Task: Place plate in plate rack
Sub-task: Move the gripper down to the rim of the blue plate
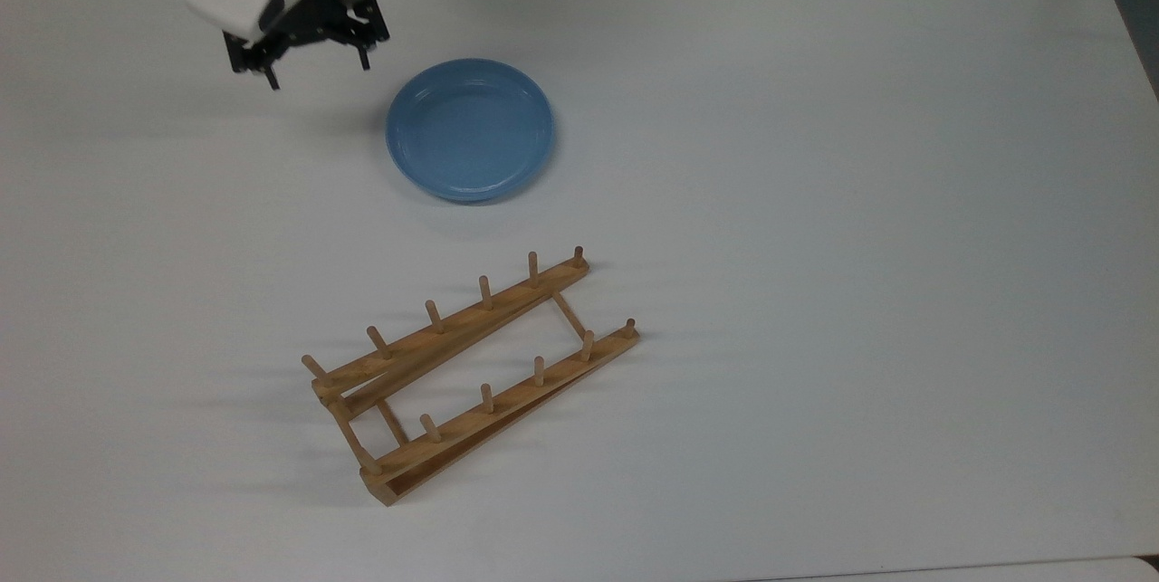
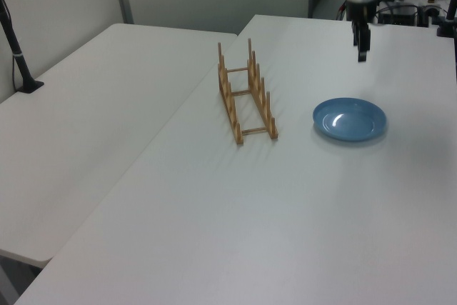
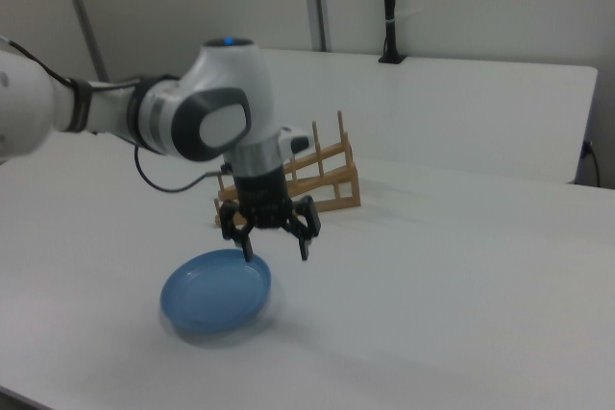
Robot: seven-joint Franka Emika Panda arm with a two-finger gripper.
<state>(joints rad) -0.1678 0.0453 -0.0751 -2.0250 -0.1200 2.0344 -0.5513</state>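
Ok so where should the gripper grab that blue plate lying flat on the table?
Probably the plate's raised rim, coming straight down from above with one finger inside and one outside. It lies flat and face up, too wide to span. The open gripper hangs nearest the rim at the top view's left.

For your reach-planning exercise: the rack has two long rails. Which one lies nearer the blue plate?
In the top view, the upper rail of the plate rack, running from lower left up to the peg nearest the plate; the other rail lies beyond it.

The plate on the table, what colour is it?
The plate is a glossy light blue, plain with no pattern; the top view shows it best.
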